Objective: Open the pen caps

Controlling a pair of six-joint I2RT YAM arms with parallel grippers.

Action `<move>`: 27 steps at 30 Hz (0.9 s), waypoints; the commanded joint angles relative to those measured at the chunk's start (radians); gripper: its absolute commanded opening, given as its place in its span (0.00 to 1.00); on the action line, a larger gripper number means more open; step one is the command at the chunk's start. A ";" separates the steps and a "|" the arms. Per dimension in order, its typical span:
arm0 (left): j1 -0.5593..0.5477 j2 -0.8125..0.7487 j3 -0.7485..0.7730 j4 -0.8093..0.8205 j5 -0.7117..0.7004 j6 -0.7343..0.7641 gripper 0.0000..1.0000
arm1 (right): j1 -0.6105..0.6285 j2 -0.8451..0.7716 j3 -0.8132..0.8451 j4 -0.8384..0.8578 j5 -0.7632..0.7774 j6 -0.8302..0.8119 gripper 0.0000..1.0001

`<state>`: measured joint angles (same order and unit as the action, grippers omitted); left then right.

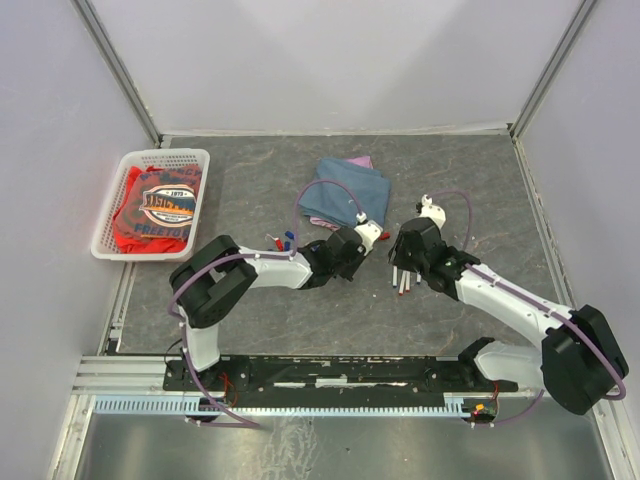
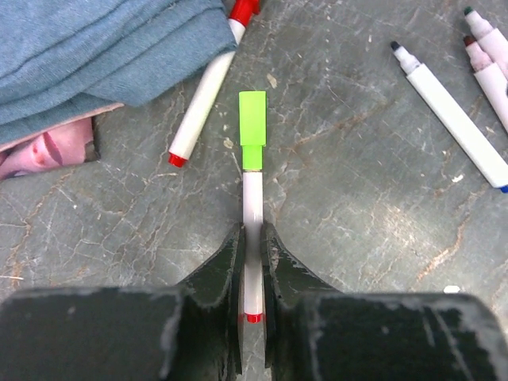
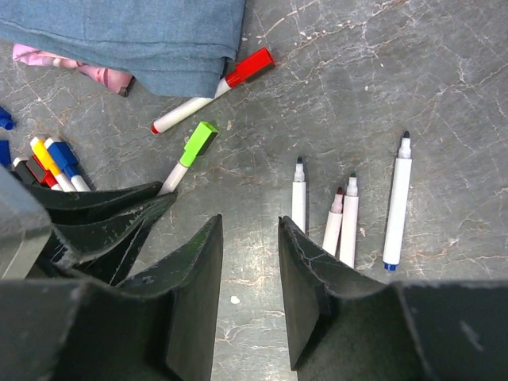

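Left wrist view: the left hand [image 2: 252, 234] is clamped on the white barrel of a pen [image 2: 252, 198], and its green cap [image 2: 252, 131] sticks out in front, near the folded blue cloth [image 2: 95, 48]. The right hand [image 3: 250, 230] is partly open and holds nothing, over the counter [image 3: 333, 71] by four uncapped pens [image 3: 349, 222], farther from the cloth. Words on the dark grey shirt [image 1: 130, 236], well apart from the cloth, are too small to read.

The left pincer [image 1: 372, 238] lay just below the folded blue cloth [image 1: 345, 190], with red and blue caps [image 1: 287, 238] back beside its arm. A few white pens [image 1: 402, 281] lay close by the right pincer [image 1: 405, 262]. A white basket [image 1: 165, 154] stood well away, beyond the left pincer.
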<state>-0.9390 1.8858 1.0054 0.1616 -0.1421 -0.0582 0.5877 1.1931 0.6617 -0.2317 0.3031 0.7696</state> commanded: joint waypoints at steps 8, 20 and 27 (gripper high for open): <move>-0.017 -0.149 -0.123 0.039 0.129 -0.039 0.03 | -0.032 -0.054 -0.075 0.171 -0.119 0.059 0.48; -0.016 -0.294 -0.198 0.156 0.213 -0.166 0.03 | -0.058 -0.076 -0.134 0.278 -0.221 0.112 0.55; -0.016 -0.313 -0.199 0.172 0.233 -0.198 0.03 | -0.062 -0.078 -0.157 0.336 -0.265 0.146 0.55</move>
<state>-0.9512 1.6108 0.8112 0.2687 0.0616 -0.1978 0.5289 1.1374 0.5095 0.0219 0.0746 0.8898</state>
